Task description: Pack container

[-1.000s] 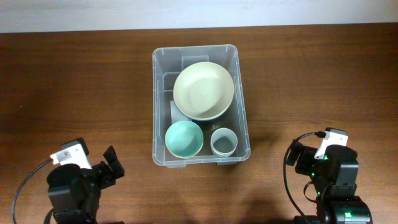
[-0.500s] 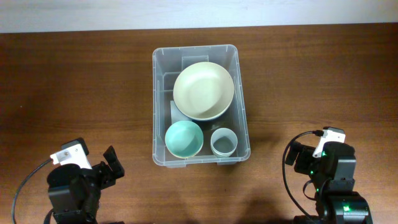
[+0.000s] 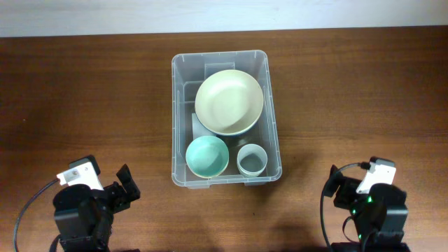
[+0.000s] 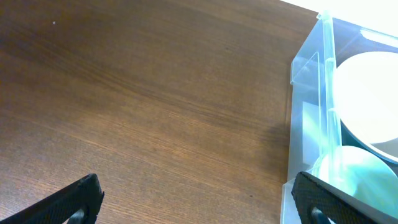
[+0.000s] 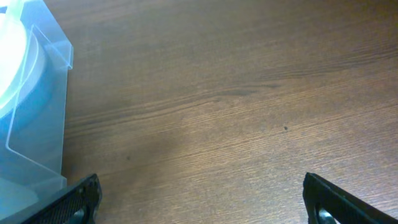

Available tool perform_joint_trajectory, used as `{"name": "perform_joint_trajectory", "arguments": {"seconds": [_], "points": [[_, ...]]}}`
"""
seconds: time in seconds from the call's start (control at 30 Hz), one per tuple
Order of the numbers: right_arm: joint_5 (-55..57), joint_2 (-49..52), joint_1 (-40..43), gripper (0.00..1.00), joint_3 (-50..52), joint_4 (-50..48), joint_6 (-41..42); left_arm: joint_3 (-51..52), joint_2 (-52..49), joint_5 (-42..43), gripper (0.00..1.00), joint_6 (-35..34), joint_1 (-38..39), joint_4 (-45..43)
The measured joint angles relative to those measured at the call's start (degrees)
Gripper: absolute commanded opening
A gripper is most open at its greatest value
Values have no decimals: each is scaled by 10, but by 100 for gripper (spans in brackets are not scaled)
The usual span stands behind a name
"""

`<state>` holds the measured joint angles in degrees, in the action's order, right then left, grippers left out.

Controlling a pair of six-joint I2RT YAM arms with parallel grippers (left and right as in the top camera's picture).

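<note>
The clear plastic container (image 3: 176, 119) stands at the table's middle. Inside it are a large cream bowl (image 3: 229, 102), a small teal bowl (image 3: 206, 156) and a pale cup (image 3: 251, 160). My left gripper (image 4: 198, 200) is open and empty over bare wood, with the container's wall (image 4: 308, 118) to its right; the teal bowl (image 4: 360, 171) shows through that wall. My right gripper (image 5: 202, 199) is open and empty over bare wood, with the container's corner (image 5: 43, 106) at its left. In the overhead view the left arm (image 3: 91, 203) sits front left and the right arm (image 3: 371, 206) front right.
The dark wooden table (image 3: 84, 91) carries nothing else in view. A pale wall strip (image 3: 224, 14) runs along the back edge.
My right arm has drawn back toward the front edge of the table. The left arm and the container's contents have not moved.
</note>
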<state>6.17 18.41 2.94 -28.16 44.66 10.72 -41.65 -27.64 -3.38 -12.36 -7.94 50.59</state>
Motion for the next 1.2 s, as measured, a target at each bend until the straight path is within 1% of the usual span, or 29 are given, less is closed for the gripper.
{"name": "perform_joint_trajectory", "arguments": {"seconds": [0.13, 0.4, 0.63, 0.73, 0.83, 0.93, 1.2], "points": [[-7, -65, 0, 99, 47, -9, 0, 0, 0, 0, 99, 0, 0, 0], [-24, -169, 0, 99, 129, -96, 0, 1, 0, 0, 100, 0, 0, 1], [-28, -176, 0, 99, 178, -218, -7, 1, 0, 0, 99, 0, 0, 1], [-42, -176, 0, 99, 206, -290, -37, 1, 0, 0, 99, 0, 0, 2], [-63, -176, 0, 99, 234, -340, -75, 1, 0, 0, 99, 0, 0, 2], [-76, -176, 0, 99, 252, -354, -101, 1, 0, 0, 99, 0, 0, 2], [-95, -176, 0, 99, 252, -358, -167, 1, 0, 0, 99, 0, 0, 2]]}}
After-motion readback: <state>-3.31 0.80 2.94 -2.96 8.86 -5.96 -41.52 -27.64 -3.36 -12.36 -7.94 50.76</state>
